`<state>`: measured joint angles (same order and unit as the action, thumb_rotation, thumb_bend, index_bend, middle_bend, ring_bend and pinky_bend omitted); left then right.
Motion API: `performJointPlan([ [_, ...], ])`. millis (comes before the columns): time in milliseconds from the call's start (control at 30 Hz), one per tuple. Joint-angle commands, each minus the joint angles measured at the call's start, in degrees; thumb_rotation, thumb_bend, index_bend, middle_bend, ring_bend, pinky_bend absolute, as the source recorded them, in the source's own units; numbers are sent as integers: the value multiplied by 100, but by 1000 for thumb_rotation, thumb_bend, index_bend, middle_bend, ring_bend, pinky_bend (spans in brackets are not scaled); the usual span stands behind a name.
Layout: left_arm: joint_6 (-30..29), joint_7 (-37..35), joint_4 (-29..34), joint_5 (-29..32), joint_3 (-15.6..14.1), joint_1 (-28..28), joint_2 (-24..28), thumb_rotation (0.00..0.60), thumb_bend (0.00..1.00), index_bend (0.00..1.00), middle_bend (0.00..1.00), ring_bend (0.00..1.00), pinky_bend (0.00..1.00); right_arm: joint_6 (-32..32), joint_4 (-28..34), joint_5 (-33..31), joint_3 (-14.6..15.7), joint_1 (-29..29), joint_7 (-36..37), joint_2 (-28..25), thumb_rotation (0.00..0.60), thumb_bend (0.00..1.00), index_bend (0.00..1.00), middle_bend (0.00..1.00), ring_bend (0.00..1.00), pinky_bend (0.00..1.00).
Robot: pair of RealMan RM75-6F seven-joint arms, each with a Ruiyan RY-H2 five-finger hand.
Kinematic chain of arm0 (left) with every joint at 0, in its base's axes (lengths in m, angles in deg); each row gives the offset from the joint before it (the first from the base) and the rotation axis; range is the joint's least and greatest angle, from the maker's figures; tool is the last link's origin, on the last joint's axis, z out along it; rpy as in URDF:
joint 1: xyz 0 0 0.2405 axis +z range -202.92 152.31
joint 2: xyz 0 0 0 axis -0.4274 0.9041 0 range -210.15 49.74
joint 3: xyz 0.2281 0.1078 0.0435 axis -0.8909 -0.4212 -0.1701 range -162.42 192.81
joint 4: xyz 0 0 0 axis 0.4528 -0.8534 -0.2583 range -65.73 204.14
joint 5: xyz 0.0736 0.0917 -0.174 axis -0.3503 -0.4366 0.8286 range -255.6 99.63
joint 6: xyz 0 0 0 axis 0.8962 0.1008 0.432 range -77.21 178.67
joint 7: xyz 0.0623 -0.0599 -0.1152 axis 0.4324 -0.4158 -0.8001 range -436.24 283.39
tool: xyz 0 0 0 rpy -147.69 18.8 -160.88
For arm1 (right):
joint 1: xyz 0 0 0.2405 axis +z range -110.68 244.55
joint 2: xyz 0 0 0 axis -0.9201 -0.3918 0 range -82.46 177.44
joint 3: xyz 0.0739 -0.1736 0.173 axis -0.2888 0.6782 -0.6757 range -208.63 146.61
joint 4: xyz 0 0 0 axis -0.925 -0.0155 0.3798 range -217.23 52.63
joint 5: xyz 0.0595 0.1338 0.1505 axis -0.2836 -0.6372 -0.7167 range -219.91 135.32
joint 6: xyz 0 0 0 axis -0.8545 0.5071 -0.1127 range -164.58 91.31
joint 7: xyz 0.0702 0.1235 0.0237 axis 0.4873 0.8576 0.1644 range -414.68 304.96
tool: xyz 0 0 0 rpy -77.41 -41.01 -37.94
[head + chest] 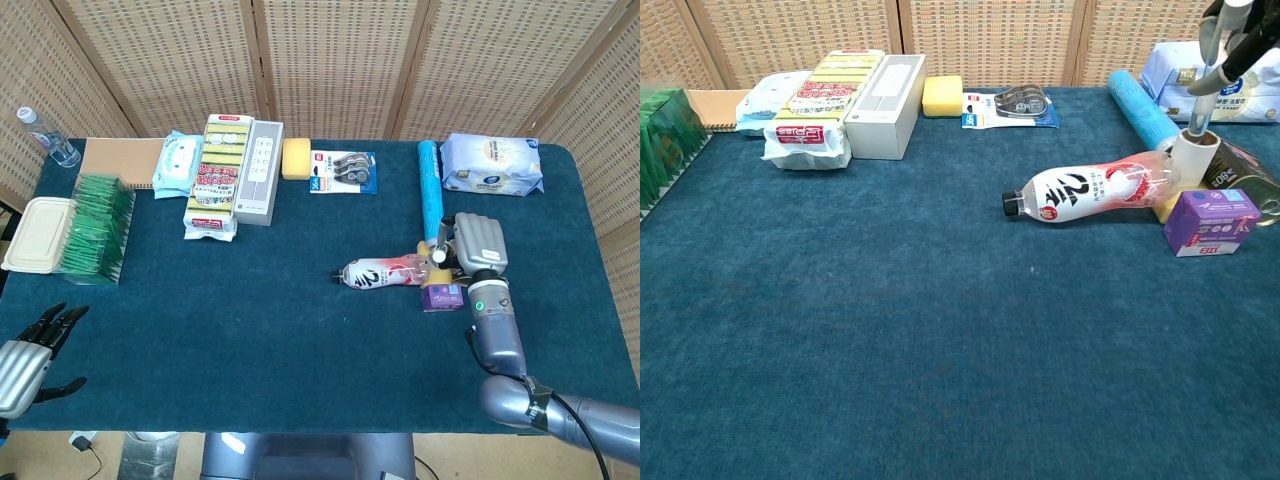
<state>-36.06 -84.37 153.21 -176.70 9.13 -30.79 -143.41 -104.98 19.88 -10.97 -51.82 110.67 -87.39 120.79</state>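
White roll (1193,158) stands beside the bottle (1092,190), a pale stick in the right robot hand (478,243) dipping into it; its grip is hidden. Left robot hand (28,352), half cut off, lies empty, fingers spread.

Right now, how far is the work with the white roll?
Nothing looks done: the white roll stands beside the bottle and purple box. In hand: the right hand lowers a pale stick into its top. Left: probably letting go of the stick. The left hand is open, apart.
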Motion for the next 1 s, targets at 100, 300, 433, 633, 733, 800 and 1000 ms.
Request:
performJointPlan([
  [100, 37, 15, 16, 31, 10, -12, 1, 600, 114, 0, 156, 76, 288, 113, -118, -72, 62, 62, -31, -5, 600, 419, 821, 1000, 1000, 1000],
  [300, 87, 16, 42, 34, -4, -30, 21, 600, 114, 0, 156, 76, 288, 257, -289, -147, 121, 102, 36, 33, 600, 413, 821, 1000, 1000, 1000],
  [433, 85, 10, 43, 61, 10, -27, 22, 600, 114, 0, 156, 76, 289, 342, -386, -148, 159, 131, 83, 55, 600, 406, 821, 1000, 1000, 1000],
  [633, 83, -1, 44, 74, 17, -26, 22, 600, 113, 0, 156, 76, 289, 505, -538, -119, 182, 180, 175, 94, 600, 399, 821, 1000, 1000, 993],
  [733, 90, -1, 42, 82, 18, -27, 22, 600, 114, 0, 156, 76, 290, 650, -641, -154, 191, 210, 240, 102, 600, 390, 817, 1000, 1000, 983],
  [800, 105, 6, 45, 93, 20, -30, 21, 600, 114, 0, 156, 76, 290, 718, -773, -192, 214, 254, 226, 157, 600, 382, 807, 1000, 1000, 974],
  [1000, 146, -35, 44, 149, 42, -46, 32, 600, 114, 0, 156, 76, 291, 935, -1157, -294, 243, 367, 294, 313, 600, 359, 790, 1000, 1000, 958],
])
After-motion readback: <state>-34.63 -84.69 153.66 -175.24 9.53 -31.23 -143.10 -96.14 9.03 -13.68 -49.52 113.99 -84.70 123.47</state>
